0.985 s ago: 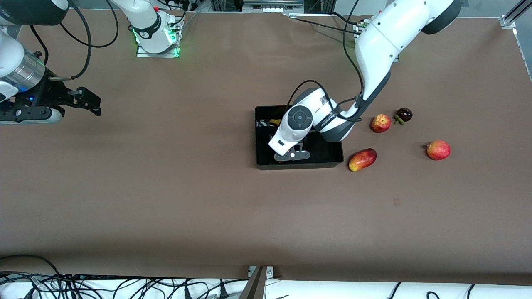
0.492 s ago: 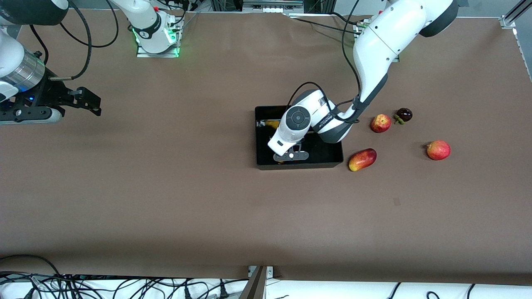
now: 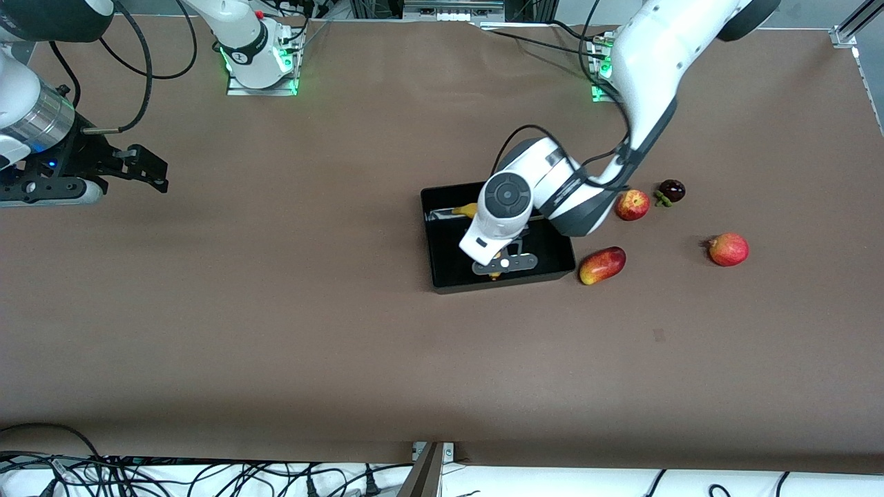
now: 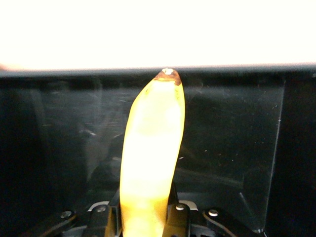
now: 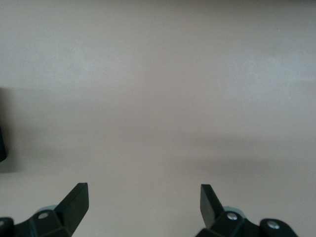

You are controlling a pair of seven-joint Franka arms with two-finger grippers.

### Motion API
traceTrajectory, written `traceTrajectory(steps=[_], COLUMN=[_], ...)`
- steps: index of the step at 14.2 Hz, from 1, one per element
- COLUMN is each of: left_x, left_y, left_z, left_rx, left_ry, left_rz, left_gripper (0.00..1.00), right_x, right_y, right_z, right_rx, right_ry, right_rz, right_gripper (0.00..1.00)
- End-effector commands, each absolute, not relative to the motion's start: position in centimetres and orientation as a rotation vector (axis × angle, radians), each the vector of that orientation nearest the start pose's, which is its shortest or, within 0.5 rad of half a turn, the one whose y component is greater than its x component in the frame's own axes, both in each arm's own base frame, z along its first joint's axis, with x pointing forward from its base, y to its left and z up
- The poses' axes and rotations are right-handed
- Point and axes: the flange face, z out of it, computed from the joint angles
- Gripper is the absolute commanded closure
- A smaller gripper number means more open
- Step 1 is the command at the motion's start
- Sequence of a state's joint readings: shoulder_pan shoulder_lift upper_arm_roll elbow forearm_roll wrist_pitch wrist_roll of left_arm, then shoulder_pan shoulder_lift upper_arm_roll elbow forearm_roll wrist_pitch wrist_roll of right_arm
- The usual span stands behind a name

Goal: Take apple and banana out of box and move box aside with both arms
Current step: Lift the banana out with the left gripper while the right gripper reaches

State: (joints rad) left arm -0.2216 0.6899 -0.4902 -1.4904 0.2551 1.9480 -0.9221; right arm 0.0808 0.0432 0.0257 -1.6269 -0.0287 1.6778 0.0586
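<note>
Blown-out glare above the box (image 4: pixel 237 148) wall.

the right gripper (image 5: pixel 143 202) shows as two black fingers (image 5: pixel 74 202) at the lower edge of the frame, one at lower left and one at lower right, tips pointing up. the jaws stand wide apart with nothing between them. brown table (image 5: pixel 158 89) fills the rest of the frame. a faint shadow band crosses the table at mid height. a dark object (image 5: pixel 2 143) is cut off at the left edge; what it is cannot be told.
</note>
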Motion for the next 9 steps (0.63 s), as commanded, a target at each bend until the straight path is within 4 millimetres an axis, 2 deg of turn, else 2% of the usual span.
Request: traceTrajectory(steps=[1, 3, 4, 6, 9], left_x=[58.2, 60.0, 60.8, 62.4, 64.9], left_y=[-36.8, -33.1, -30.6, -24.0, -12.8], left_z=[33.7, 36.6, 38.0, 39.0, 37.7], left_rx=[-3.064, -3.038, -3.014, -2.987, -3.004], left_ry=[-0.292, -0.255, -0.198, -0.046, 0.170], left_rz=[0.303, 0.379, 0.427, 0.532, 0.625], left_gripper=[0.98, 0.98, 0.97, 0.96, 0.93], right_x=[57.1, 57.1, 57.1, 57.0, 57.0], right_y=[5.9, 5.9, 6.2, 6.5, 6.8], right_z=[58.9, 58.9, 59.0, 59.0, 58.9], right_rx=[-3.157, -3.157, -3.158, -3.156, -3.159], right_ry=[-0.075, -0.082, -0.095, -0.107, -0.119], right_rz=[-0.014, -0.014, -0.019, -0.019, -0.012], right_gripper=[0.00, 0.00, 0.00, 0.00, 0.00])
